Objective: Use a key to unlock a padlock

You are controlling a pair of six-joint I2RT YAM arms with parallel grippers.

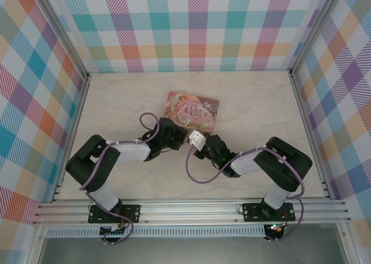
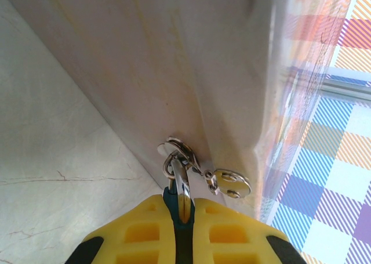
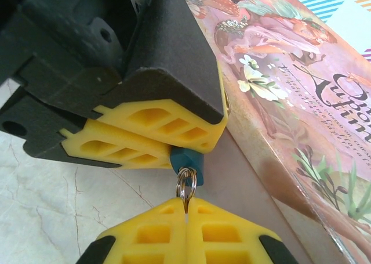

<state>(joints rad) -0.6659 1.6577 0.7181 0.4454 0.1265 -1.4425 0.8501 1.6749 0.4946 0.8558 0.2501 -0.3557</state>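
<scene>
**A:** While the marbled desk (image 1: 255,113) is seen from above, what is the biggest thing on it?

**B:** The pink pictured tin (image 1: 192,109), lying flat near the middle. Both tools meet just at its near edge.

**A:** The left tool (image 2: 181,206)?

**B:** Clenched on the padlock (image 3: 185,158). The right wrist view shows its small blue body poking out from between the yellow fingers (image 3: 151,122), just beside the tin's side.

**A:** And the right tool (image 3: 186,209)?

**B:** Directly opposite, with its fingertips pressed together. They pinch the lower end of a metal ring (image 3: 186,184) that hangs from the padlock, so the padlock sits between the two tools.

**A:** The key (image 2: 232,184)?

**B:** Small and silvery in the left wrist view. It dangles from the linked rings, just right of the padlock.
</scene>
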